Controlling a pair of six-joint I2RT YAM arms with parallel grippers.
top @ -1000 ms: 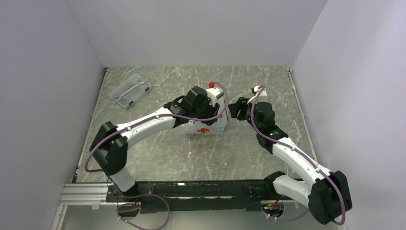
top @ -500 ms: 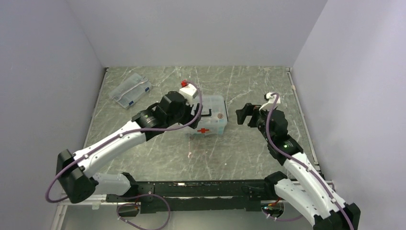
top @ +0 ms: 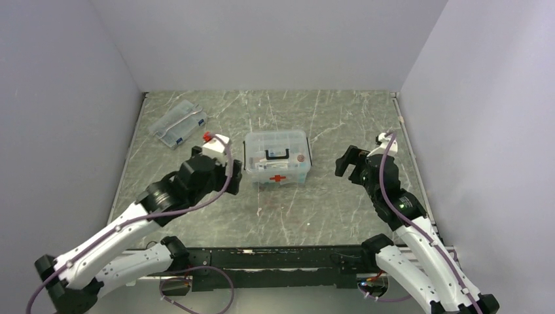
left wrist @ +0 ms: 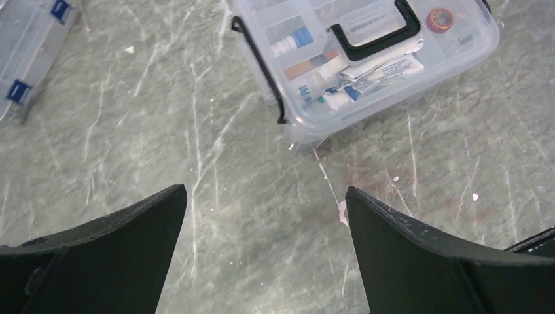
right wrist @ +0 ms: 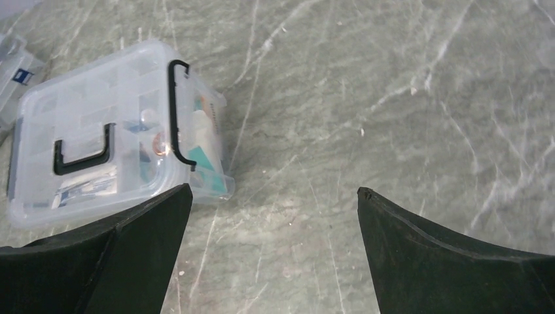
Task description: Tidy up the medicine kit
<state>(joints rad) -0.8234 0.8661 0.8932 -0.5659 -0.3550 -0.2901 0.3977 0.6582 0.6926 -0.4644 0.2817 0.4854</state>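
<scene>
Top external, medicine kit (top: pixel 276 156) centred on table (top: pixel 327 203)

The left gripper (left wrist: pixel 265 193) and right gripper (right wrist: pixel 273 190) stand wide apart, gripping nothing, both tilted downward. The left arm (top: pixel 124 226) and right arm (top: pixel 409 216) reach forward and inward.

The left gripper (left wrist: pixel 265 190) hangs with its jaws spread wide over the bare table (left wrist: pixel 216 229), with nothing between them. At 1 o'clock sits the closed kit (left wrist: pixel 301 59), its black handle (left wrist: pixel 376 40) lying flat on top. At 10 o'clock, well apart from it, lies a flat case (left wrist: pixel 29 46) with blue labels (left wrist: pixel 17 91).
</scene>
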